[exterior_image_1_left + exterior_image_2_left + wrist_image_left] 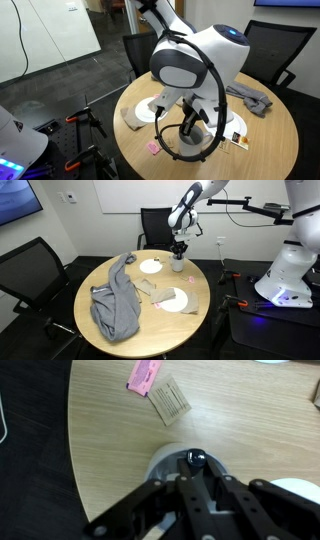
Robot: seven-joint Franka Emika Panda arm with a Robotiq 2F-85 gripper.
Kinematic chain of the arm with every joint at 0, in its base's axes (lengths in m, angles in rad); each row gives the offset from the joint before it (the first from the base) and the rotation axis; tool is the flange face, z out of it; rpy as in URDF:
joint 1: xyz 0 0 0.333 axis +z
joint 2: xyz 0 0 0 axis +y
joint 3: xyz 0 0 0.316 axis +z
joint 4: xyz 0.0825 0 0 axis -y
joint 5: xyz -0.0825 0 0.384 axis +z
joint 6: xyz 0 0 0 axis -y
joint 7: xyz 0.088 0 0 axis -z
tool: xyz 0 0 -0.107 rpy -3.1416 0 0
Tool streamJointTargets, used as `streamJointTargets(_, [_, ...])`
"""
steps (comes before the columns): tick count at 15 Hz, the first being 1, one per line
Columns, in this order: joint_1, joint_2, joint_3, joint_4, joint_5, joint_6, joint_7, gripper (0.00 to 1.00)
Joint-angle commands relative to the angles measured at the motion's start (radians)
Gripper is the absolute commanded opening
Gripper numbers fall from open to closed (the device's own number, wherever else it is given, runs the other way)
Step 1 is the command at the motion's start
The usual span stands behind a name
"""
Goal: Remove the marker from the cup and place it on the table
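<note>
Around me, the table (110, 450) has a light wooden top. On it lie a grey cloth (115, 305), white plates (178, 301), and a pink slip (145, 375) beside a striped card (170, 400). Black chairs (155, 222) stand near it. My gripper (195, 480) hangs just above the cup (160, 460), and the marker (195, 457) stands inside, its dark tip showing. My arm (190, 60) partly covers the cup in an exterior view. My fingers are only a little open.
</note>
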Motion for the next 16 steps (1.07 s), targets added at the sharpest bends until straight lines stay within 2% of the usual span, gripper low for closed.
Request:
streamJointTargets(1, [-0.005,-0.007,0.003,0.017,-0.028,-0.046,0.035,0.05])
streamJointTargets(7, [0.01,-0.129,-0.017,-0.069,-0.071,-0.051,0.026,0.05])
streamJointTargets(12, [0.036,-0.309,-0.049,-0.176,-0.202,-0.103,0.034,0.05])
streamJointTargets(16, [0.056,-0.487,-0.053,-0.282,-0.328,-0.09,0.034,0.05])
